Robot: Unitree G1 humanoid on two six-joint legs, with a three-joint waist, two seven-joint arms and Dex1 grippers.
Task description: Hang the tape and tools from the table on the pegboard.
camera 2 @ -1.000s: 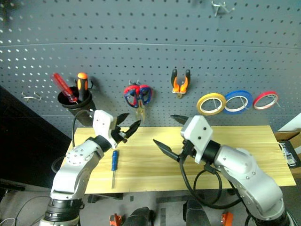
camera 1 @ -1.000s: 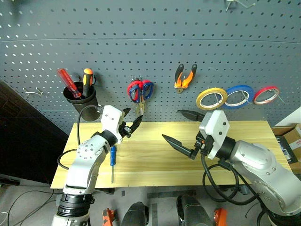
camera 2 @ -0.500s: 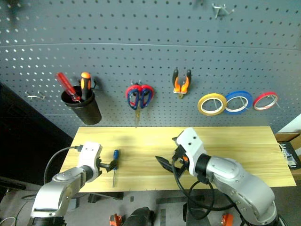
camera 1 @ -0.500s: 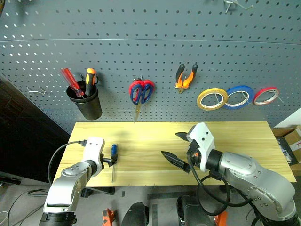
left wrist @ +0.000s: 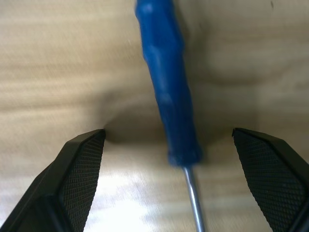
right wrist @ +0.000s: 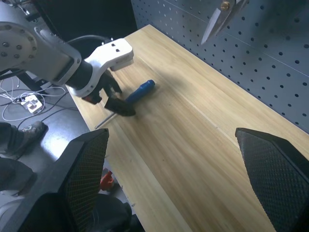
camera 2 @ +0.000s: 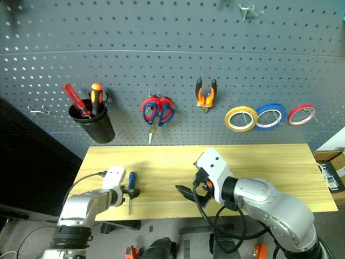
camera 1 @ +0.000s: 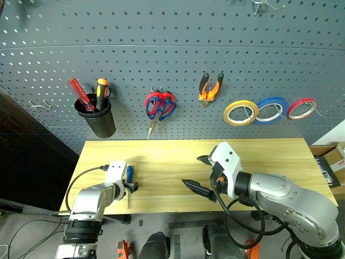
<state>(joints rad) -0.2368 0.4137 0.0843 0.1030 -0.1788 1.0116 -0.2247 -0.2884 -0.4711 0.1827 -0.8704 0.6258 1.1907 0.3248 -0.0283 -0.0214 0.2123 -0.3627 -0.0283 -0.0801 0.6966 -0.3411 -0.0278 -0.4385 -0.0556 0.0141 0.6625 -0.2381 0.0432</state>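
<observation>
Left gripper [left wrist: 164, 183]: jaws spread wide, one finger [left wrist: 77, 179] on each side of the screwdriver's blue handle, neither touching it; nothing held
Left wrist close-up: the screwdriver [left wrist: 166, 92] lies flat on the wood, its steel shaft running between the fingers toward the frame's lower edge
Head views: the same gripper sits at lower left of the frame, low over the table's left end beside the screwdriver
Right gripper [camera 1: 199, 172]: wide open, empty, above the middle of the table, at lower centre of the frame
Right wrist view: looks across the planks at the left gripper and the blue handle, upper left of the frame
Table [camera 1: 269, 162]: pale wood planks
Pegboard [camera 1: 172, 32]: dark grey; black cup [camera 1: 98, 118] with two screwdrivers at left, red-and-blue scissors [camera 1: 159, 105], orange pliers [camera 1: 210, 87], then yellow tape [camera 1: 241, 113], blue tape [camera 1: 270, 109], red tape [camera 1: 301, 108] in a row at right
Room: grey floor with cables at lower left
</observation>
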